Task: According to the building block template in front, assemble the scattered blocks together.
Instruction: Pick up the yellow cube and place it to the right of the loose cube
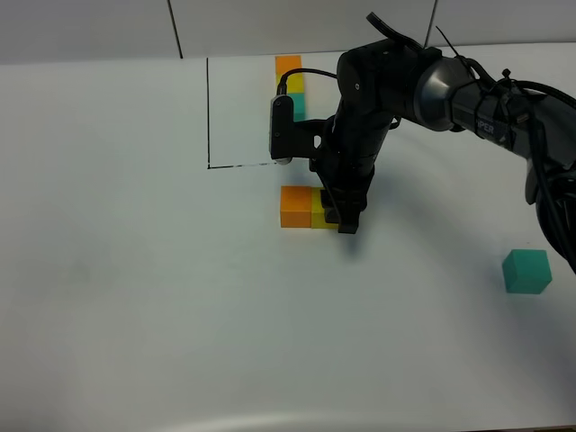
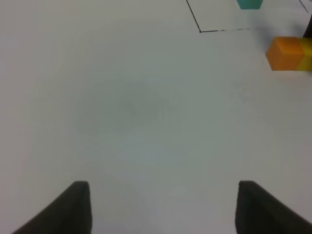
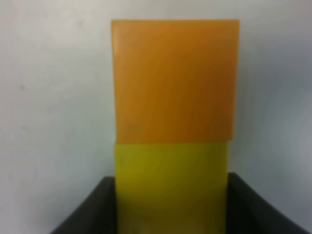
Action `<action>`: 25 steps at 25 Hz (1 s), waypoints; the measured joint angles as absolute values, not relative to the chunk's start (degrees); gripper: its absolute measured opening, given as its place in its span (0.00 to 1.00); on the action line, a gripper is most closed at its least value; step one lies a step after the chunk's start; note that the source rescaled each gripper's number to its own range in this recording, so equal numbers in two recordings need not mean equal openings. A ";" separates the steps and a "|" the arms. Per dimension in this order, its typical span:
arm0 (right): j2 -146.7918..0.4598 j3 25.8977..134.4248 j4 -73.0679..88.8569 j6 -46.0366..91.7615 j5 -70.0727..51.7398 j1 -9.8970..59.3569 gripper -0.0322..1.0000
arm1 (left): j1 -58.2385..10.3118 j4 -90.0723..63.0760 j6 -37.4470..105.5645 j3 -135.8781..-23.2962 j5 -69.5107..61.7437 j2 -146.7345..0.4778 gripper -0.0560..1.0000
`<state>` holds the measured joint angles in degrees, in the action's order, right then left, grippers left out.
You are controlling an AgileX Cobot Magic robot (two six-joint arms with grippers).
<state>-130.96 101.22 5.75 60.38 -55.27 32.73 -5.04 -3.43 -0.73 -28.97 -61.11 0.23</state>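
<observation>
The template (image 1: 290,85), a small orange-yellow-teal row, lies at the back inside thin black lines; its teal end (image 2: 249,4) shows in the left wrist view. The orange block (image 1: 294,206) (image 3: 174,80) sits mid-table with the yellow block (image 1: 320,209) (image 3: 170,180) pressed against its right side. My right gripper (image 1: 346,216) (image 3: 170,209) is down at the table and shut on the yellow block, one finger on each side. The teal block (image 1: 526,272) sits alone at the right. My left gripper (image 2: 163,209) is open and empty over bare table.
The black drawn frame (image 1: 209,117) marks a rectangle at the back centre. The right arm's wrist camera (image 1: 282,126) hangs just above the frame's lower line. The orange block (image 2: 285,53) also shows far off in the left wrist view.
</observation>
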 joint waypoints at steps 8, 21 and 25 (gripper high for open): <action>-131.32 101.46 5.77 62.62 -55.52 32.73 0.05 | -5.04 -3.43 -0.73 -28.97 -61.11 0.23 0.38; -131.12 101.57 5.86 62.96 -55.51 32.73 0.07 | -5.04 -3.43 -0.73 -28.97 -61.11 0.23 0.38; -129.67 101.38 5.35 62.54 -57.98 32.85 0.39 | -5.04 -3.43 -0.73 -28.97 -61.11 0.23 0.38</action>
